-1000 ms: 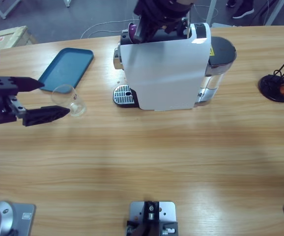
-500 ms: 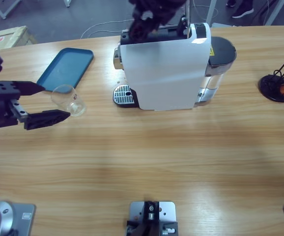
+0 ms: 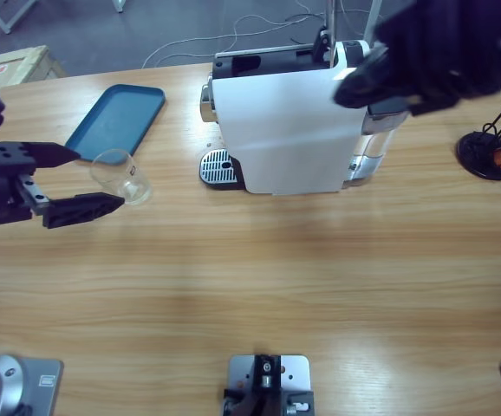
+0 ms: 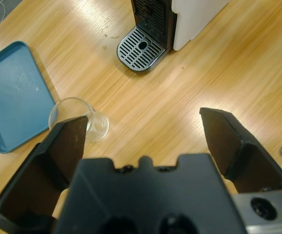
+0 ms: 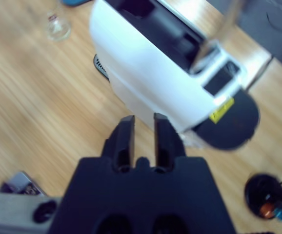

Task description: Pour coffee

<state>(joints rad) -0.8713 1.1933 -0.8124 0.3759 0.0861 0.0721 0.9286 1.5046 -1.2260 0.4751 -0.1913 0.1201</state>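
A clear glass tumbler (image 3: 122, 176) stands on the table left of the white coffee machine (image 3: 285, 130); no coffee shows in it or anywhere else. My left gripper (image 3: 100, 178) is open, one jaw tip at the tumbler's near edge and the other well off to the side. In the left wrist view the tumbler (image 4: 77, 117) sits just behind the tip of the picture-left jaw of the left gripper (image 4: 146, 119). My right gripper (image 3: 354, 87) hovers blurred over the machine's right end. In the right wrist view this gripper (image 5: 143, 129) is slightly open and holds nothing, above the machine (image 5: 151, 73).
The machine's round drip grille (image 3: 218, 167) faces the tumbler. A blue tray (image 3: 116, 121) lies behind the tumbler. A black capsule stand (image 3: 491, 147) stands at the far right. A cardboard box (image 3: 12, 62) sits off the table's back left.
The right arm has swung from above the machine's left top end across to its right end. The purple capsule seen by its jaws a second ago no longer shows. The left gripper has barely moved.
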